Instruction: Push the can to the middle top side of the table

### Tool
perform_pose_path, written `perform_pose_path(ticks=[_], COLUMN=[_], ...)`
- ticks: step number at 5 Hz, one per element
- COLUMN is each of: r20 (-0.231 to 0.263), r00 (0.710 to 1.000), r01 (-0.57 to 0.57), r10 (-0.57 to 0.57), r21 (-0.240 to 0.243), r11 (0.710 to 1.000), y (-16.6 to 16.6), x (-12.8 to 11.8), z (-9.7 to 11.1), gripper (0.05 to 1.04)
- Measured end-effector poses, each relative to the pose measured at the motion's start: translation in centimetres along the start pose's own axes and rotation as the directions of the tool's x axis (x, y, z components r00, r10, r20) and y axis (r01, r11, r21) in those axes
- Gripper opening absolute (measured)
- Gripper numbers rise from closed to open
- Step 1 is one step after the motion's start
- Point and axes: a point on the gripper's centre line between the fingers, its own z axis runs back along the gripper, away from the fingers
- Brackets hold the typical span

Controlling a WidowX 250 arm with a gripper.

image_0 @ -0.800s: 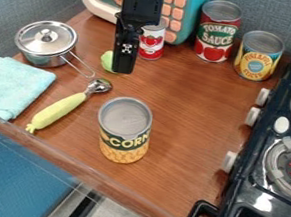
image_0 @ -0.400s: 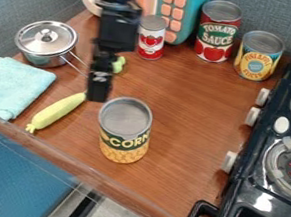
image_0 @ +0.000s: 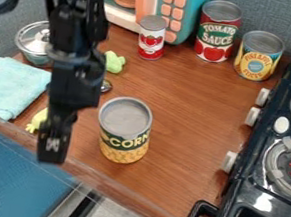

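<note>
The black gripper (image_0: 53, 144) hangs at the left front of the table, its tip over the front edge and left of the corn can. Whether it is open or shut cannot be made out. The corn can (image_0: 124, 130), with a silver lid and yellow-green label, stands upright at the front middle of the wooden table (image_0: 183, 100). A gap shows between the can and the gripper.
Behind are a small red-white can (image_0: 151, 37), a tomato sauce can (image_0: 217, 31), a pineapple can (image_0: 258, 55) and a toy microwave (image_0: 181, 14). A green toy (image_0: 113, 62), pot (image_0: 33, 40) and cloth (image_0: 8, 87) lie left; the stove (image_0: 276, 163) is right.
The gripper has come from the back of the table toward the front left, now covering much of the yellow-handled scoop. The corn can has stayed in place.
</note>
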Motion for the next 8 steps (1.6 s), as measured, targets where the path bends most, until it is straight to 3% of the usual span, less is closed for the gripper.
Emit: perform_pose_path(ticks=[1, 2, 3, 4, 6, 8], r20=[-0.001, 0.016, 0.029, 0.008, 0.033, 0.039], r00=[0.972, 0.881, 0.769, 0.737, 0.743, 0.733], r01=[-0.236, -0.473, -0.638, -0.674, -0.668, -0.680], r10=[0.236, 0.473, 0.638, 0.675, 0.668, 0.679], r21=[0.034, 0.044, 0.067, 0.080, 0.084, 0.026], r11=[0.971, 0.880, 0.767, 0.735, 0.739, 0.733], y=[-2.8, -4.5, -4.2, -3.4, -0.1, 2.0], x=[0.0, 0.1, 0.2, 0.2, 0.1, 1.3], z=[-0.7, -1.5, -1.9, -3.0, -4.0, -3.3], gripper=[0.999, 0.999, 0.999, 0.999, 0.999, 0.999])
